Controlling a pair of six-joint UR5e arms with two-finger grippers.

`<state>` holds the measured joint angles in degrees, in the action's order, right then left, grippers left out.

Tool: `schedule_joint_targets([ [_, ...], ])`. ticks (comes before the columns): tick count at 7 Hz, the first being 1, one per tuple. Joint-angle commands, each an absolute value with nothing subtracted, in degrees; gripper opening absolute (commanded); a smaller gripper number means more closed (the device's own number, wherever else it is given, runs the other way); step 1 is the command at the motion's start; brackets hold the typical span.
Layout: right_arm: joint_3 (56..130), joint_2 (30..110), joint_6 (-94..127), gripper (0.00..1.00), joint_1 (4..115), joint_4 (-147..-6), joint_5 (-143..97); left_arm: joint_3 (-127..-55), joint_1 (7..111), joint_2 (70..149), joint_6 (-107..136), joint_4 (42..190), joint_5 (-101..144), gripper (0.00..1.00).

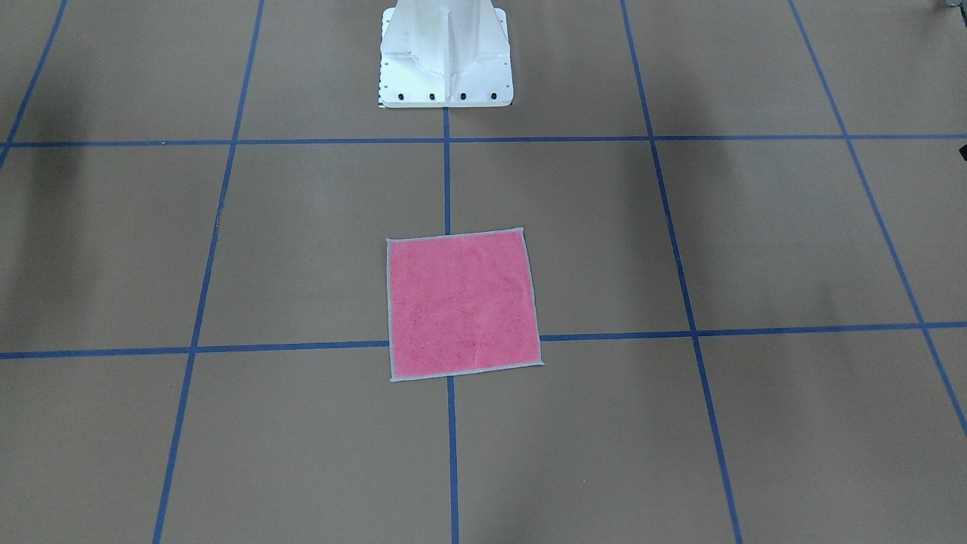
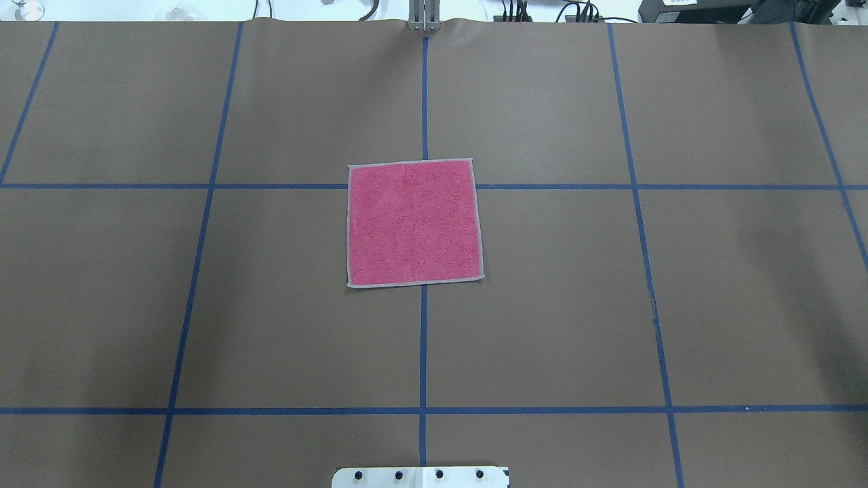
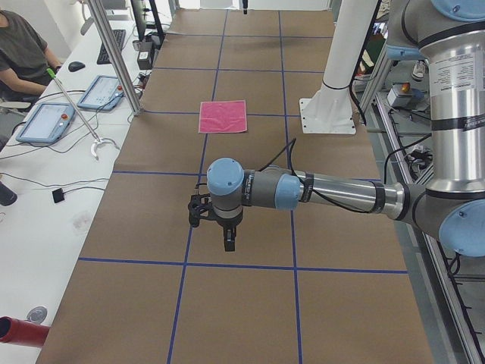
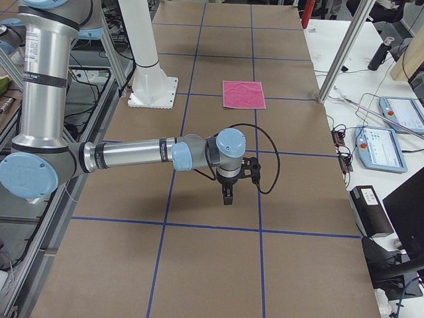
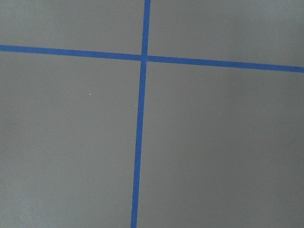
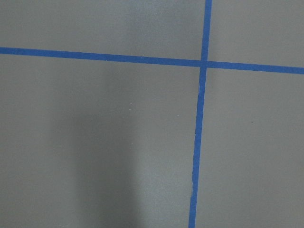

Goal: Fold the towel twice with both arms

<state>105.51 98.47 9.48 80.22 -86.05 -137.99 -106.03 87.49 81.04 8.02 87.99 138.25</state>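
Towel (image 2: pixel 413 224) lies flat, pink up, on the table (image 2: pixel 203 305); left tool (image 3: pixel 228 241) and right tool (image 4: pixel 226 195) appear only side-on, openness impossible to tell.

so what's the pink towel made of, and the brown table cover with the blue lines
The towel looks like terry cloth: matte, nubby pink pile with a stitched light grey hem. The table cover seems matte brown paper, rippled at its far edge. The blue lines look like stuck-on tape.

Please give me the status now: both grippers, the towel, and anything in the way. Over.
Left gripper and right gripper above bare table, far from towel; open or shut unclear. Towel flat, pink face up, unfolded. Nothing on it.
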Motion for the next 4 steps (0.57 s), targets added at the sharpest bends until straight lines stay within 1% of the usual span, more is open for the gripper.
schedule_joint_targets([
  [1,106.95,97.91,27.22,1.00,72.21,-79.33,-140.10,-106.26,87.36,81.04,8.00,89.47,138.34,1.00],
  [3,106.61,95.73,56.62,1.00,63.42,-61.00,-139.32,-105.65,87.10,81.21,7.74,90.08,138.34,1.00],
  [4,106.79,91.97,69.65,1.00,58.15,-57.17,-136.61,-105.47,87.10,81.12,7.73,92.52,138.34,1.00],
])
